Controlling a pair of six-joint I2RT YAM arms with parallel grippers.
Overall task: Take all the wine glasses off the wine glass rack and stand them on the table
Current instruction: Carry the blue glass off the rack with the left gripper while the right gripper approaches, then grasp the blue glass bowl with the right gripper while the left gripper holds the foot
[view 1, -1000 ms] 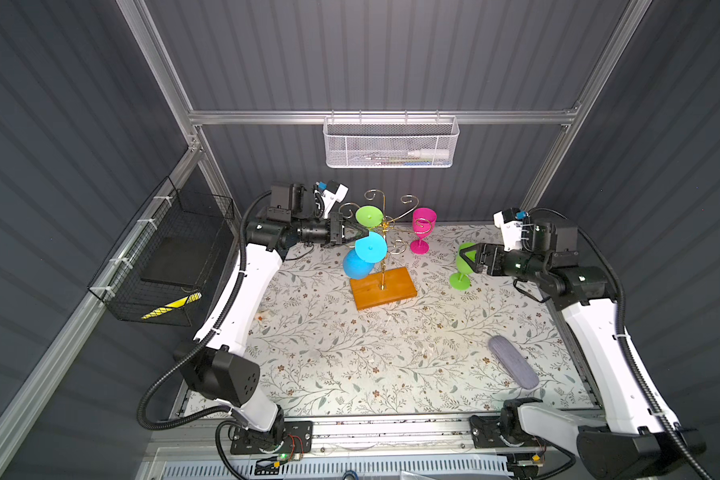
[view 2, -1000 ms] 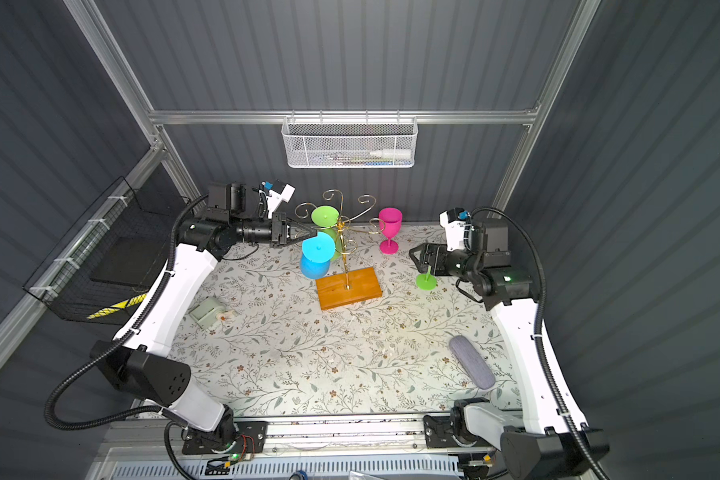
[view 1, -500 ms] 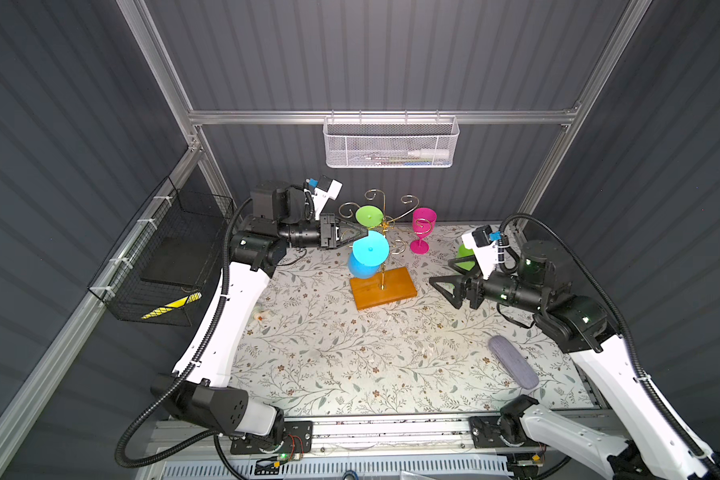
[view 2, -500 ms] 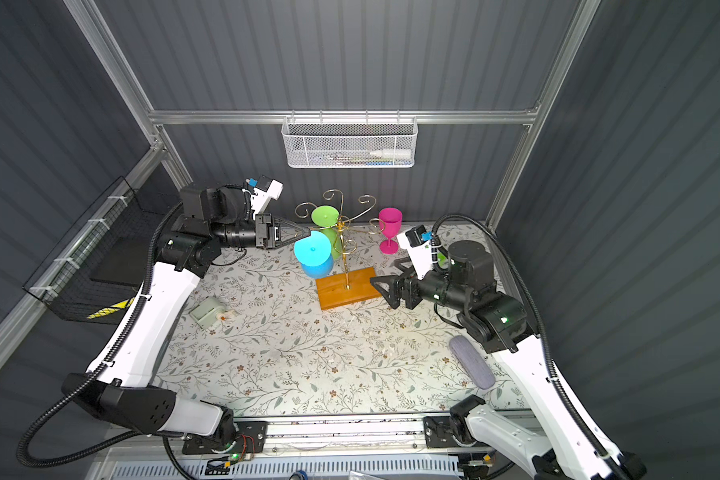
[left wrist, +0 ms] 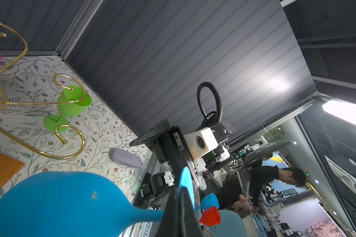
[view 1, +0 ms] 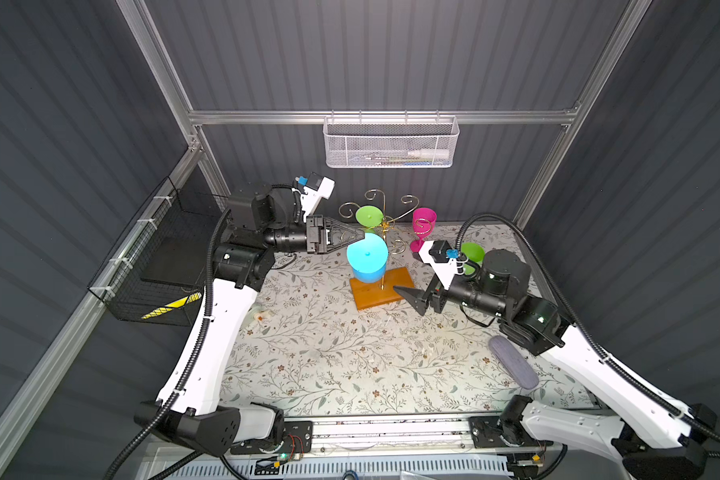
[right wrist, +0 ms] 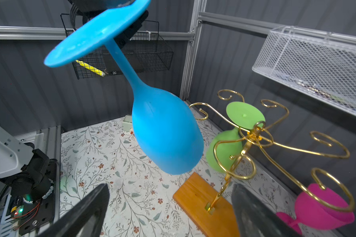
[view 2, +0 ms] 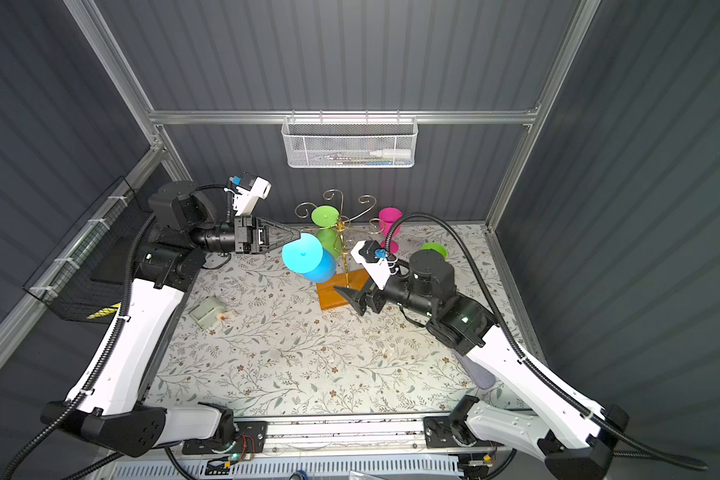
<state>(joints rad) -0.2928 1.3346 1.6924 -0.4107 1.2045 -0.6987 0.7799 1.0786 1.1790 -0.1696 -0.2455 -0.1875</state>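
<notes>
A blue wine glass hangs upside down, clear of the wire arms. My left gripper is shut on the rim of its foot. The wine glass rack stands just right of it, gold wire on an orange wooden base. A green glass hangs upside down on the rack. My right gripper is open and empty, held well above the level of the base.
A pink glass stands upright behind the rack, and a second green glass stands behind my right wrist. A purple case lies at the right. A small pale object lies left. A white mesh basket and a black wire basket hang on the walls.
My right arm swung left from the standing green glass toward the rack, jaws spreading wider. My left gripper raised the blue glass and drew it toward me, away from the post.
</notes>
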